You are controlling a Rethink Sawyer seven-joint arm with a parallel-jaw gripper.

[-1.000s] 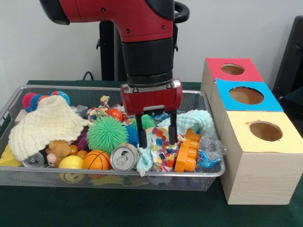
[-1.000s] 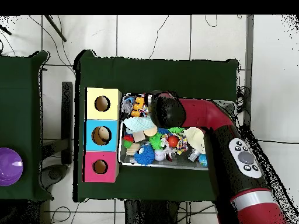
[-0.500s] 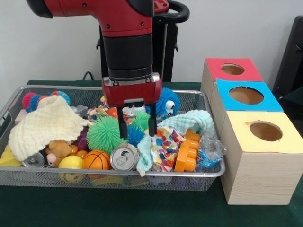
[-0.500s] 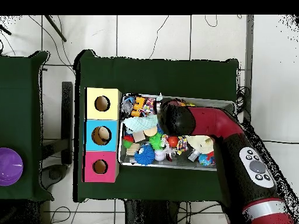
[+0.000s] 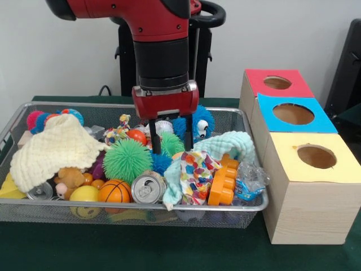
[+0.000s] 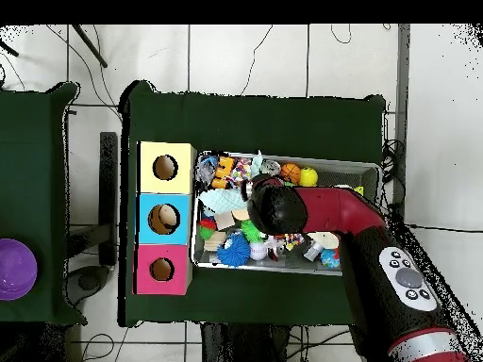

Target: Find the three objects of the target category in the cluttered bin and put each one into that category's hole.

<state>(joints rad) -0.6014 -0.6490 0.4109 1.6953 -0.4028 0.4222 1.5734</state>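
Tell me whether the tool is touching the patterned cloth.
Cannot tell. In the front view the open tool hangs just behind the patterned cloth, its right fingertip meeting the cloth's top edge in the picture; the overhead view hides the tool under the arm.

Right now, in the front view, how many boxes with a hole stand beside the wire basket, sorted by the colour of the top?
Red-topped box: 1
Blue-topped box: 1
Yellow-topped box: 1
Total: 3 boxes, in a row to the right of the wire basket.
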